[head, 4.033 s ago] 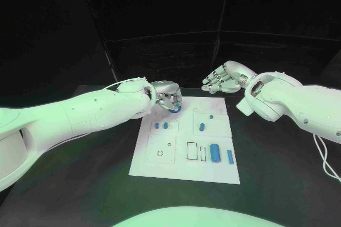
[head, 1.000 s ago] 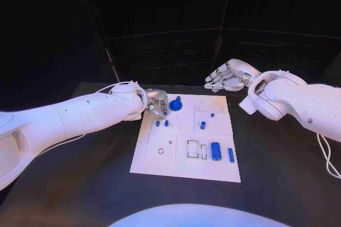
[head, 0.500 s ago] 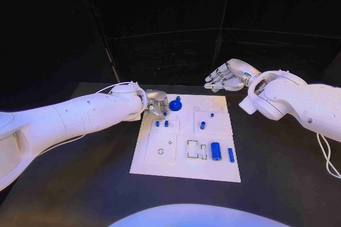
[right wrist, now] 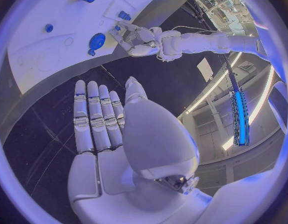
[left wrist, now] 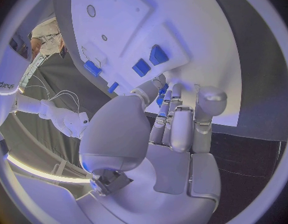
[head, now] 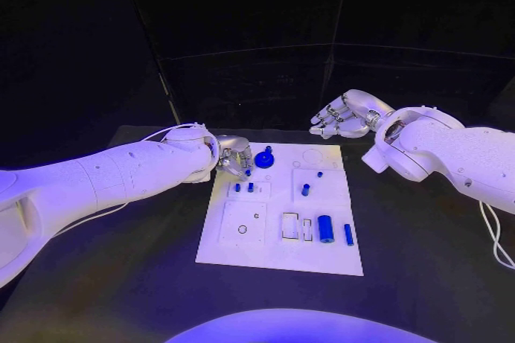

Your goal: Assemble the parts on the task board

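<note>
The white task board (head: 274, 254) lies mid-table. A blue round part (head: 264, 161) with a small knob stands near its far left corner. My left hand (head: 233, 158) hovers just left of that part, fingers loosely extended toward the board (left wrist: 200, 45), fingertips around a small blue peg; whether the fingertips (left wrist: 164, 87) touch the part is unclear. Two small blue pegs (head: 243, 187) stand below the hand. My right hand (head: 341, 116) floats beyond the board's far right corner with straight, empty fingers (right wrist: 97, 112). The right wrist view shows the left hand (right wrist: 141, 37) beside the round part (right wrist: 97, 41).
More blue pieces sit on the board: a peg (head: 306, 189), a small stud (head: 320, 174), a thick cylinder (head: 325, 229) and a slim bar (head: 347, 233). Outlined slots (head: 292, 225) and a small ring mark (head: 242, 228) lie near the board's middle. Black table surrounds the board.
Four seconds ago my left hand held the blue round part above the corner; it now stands on the board and the hand has drawn slightly left. The right hand has barely moved.
</note>
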